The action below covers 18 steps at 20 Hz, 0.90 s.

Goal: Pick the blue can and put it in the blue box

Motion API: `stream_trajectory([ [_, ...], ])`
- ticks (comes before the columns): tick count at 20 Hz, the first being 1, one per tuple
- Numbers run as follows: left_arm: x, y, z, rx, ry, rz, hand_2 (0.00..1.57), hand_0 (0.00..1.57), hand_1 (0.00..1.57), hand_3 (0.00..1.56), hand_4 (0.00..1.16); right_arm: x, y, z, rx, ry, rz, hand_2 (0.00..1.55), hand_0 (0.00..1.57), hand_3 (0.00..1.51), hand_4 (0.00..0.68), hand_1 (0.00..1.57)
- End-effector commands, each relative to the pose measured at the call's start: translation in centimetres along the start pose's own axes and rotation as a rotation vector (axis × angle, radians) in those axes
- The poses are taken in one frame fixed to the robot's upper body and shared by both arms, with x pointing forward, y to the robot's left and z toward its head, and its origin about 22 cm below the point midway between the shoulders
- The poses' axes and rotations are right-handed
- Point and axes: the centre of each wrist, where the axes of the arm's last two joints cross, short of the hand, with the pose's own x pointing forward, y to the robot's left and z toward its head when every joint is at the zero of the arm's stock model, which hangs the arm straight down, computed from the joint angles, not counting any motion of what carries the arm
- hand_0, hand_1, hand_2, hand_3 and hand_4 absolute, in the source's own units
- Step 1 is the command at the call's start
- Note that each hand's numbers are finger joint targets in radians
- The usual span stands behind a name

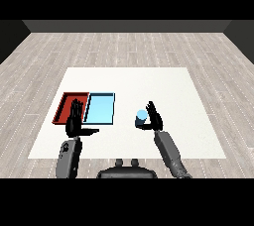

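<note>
The blue can [141, 117] stands upright on the white table [129, 81], right of the trays. My right hand [154, 116] is right beside it on its right, fingers straight and raised, thumb reaching toward the can's base; it looks open and not curled round the can. The light blue tray [100, 108] lies left of the can with nothing in it. My left hand [75, 118] hovers over the red tray's near edge, fingers straight up and thumb stretched out to the right.
The red tray [65, 102] lies directly left of the light blue tray, touching it side by side. White table surface stretches behind and to the right of the can.
</note>
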Motion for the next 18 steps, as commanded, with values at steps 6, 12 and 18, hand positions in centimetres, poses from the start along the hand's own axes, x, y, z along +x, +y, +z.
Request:
stream_trajectory([
  [6,-0.2,0.2,1.2,0.008,0.009,-0.010,0.00,0.00,0.00,0.00,0.00,-0.1,-0.2,-2.3,0.028,0.025,-0.014,0.00,0.00,0.00,0.000,0.00],
  [12,0.6,-0.7,-1.1,0.000,0.000,0.007,0.00,0.00,0.00,0.00,0.00,-1.0,1.7,-1.7,0.024,0.018,0.000,0.00,0.00,0.00,0.000,0.00],
  [18,-0.1,1.1,0.4,0.015,-0.004,0.001,0.00,0.00,0.00,0.00,0.00,0.9,0.7,-2.5,0.039,0.039,-0.012,0.00,0.00,0.00,0.000,0.00],
])
